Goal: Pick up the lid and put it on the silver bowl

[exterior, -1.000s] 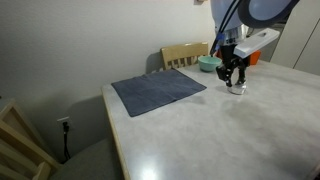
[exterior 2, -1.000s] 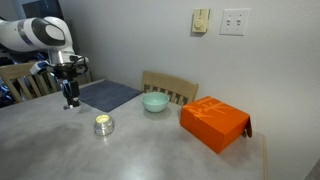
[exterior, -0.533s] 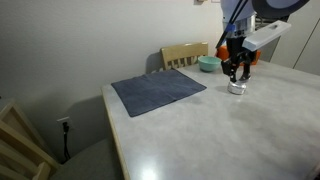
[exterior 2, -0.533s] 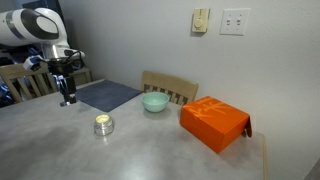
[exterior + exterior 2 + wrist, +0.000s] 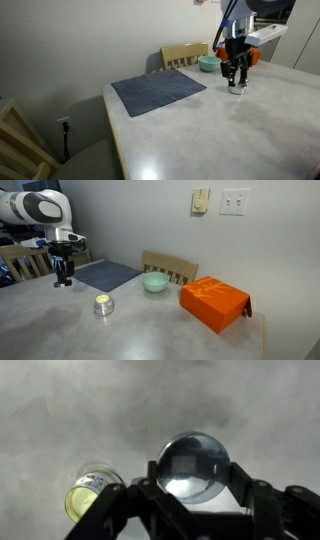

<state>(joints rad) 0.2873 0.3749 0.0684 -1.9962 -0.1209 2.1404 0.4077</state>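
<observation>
In the wrist view the lid (image 5: 193,463), round and shiny, sits clamped between the two dark fingers of my gripper (image 5: 194,472), which is shut on it. The silver bowl (image 5: 93,494) stands on the table below and to the left of the lid there. In both exterior views the gripper (image 5: 63,278) (image 5: 235,76) hangs a little above the tabletop. The silver bowl (image 5: 103,305) (image 5: 237,88) is close by but not directly under it. The lid is too small to make out in those views.
A light teal bowl (image 5: 155,282) (image 5: 208,64) stands near the wooden chair back (image 5: 170,267). An orange box (image 5: 214,302) lies toward one table end. A dark blue cloth (image 5: 158,92) (image 5: 108,274) lies flat beside the gripper. The grey table edge (image 5: 112,130) is near the wall.
The gripper, still shut on the lid, has drifted slightly sideways above the table. The silver bowl and the other objects have not moved.
</observation>
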